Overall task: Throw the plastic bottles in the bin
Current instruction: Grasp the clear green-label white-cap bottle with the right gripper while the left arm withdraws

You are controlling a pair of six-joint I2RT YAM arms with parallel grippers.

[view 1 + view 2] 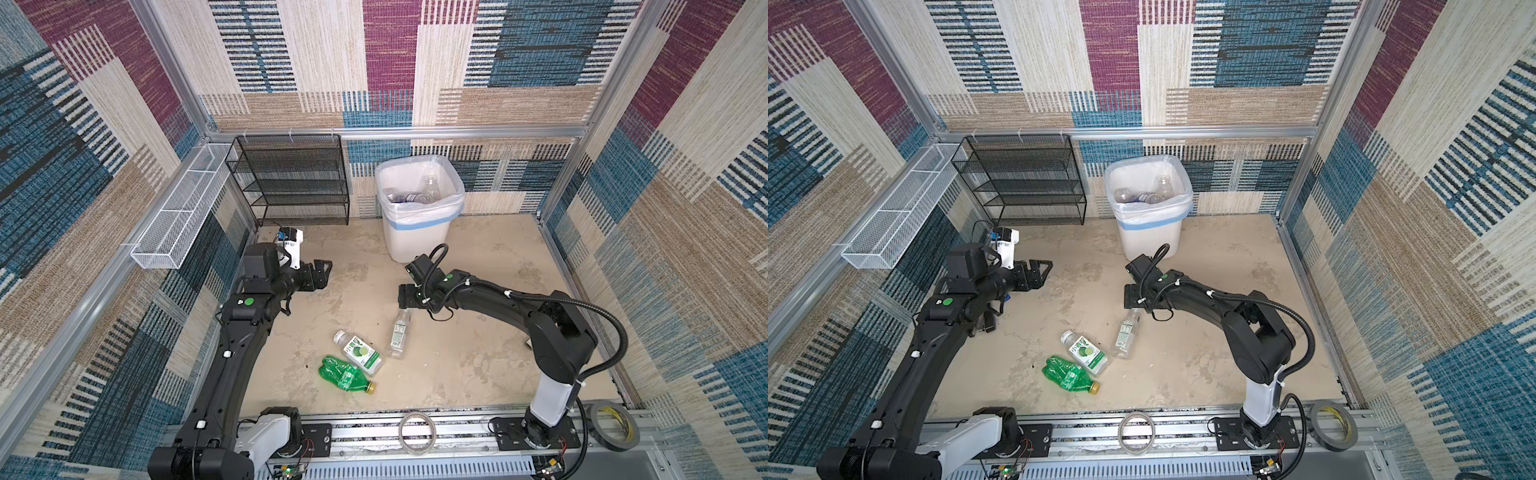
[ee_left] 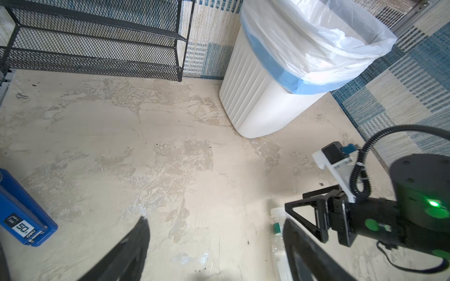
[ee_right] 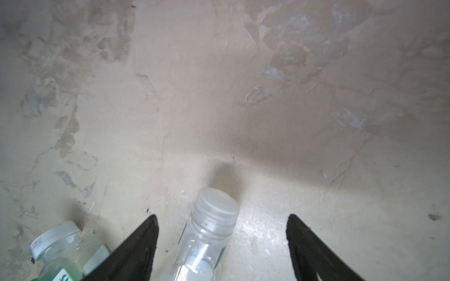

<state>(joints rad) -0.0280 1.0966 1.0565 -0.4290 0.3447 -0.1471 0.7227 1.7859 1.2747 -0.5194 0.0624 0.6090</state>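
Note:
The white ribbed bin [image 1: 419, 232] [image 1: 1150, 237] [image 2: 253, 97], lined with a bag, stands at the back wall with several clear plastic bottles [image 1: 415, 195] inside. Three bottles lie on the floor: a slim clear one [image 1: 399, 338] [image 1: 1125, 338] [image 3: 207, 233], a lime-labelled one [image 1: 360, 353] [image 1: 1087, 352] [image 3: 58, 248] and a crushed green one [image 1: 343, 374] [image 1: 1067, 372]. My right gripper [image 1: 404, 309] [image 1: 1133, 305] [image 3: 222, 216] is open, its jaws either side of the slim bottle's cap without touching it. My left gripper [image 1: 326, 272] [image 1: 1044, 270] [image 2: 215, 220] hangs open and empty, left of the bin.
A black mesh rack [image 1: 291, 187] stands at the back left, and a white wire basket [image 1: 178, 212] hangs on the left wall. A blue-and-black tool [image 2: 22, 214] lies near the left arm. Two tape rolls [image 1: 417, 432] [image 1: 615, 424] rest on the front rail.

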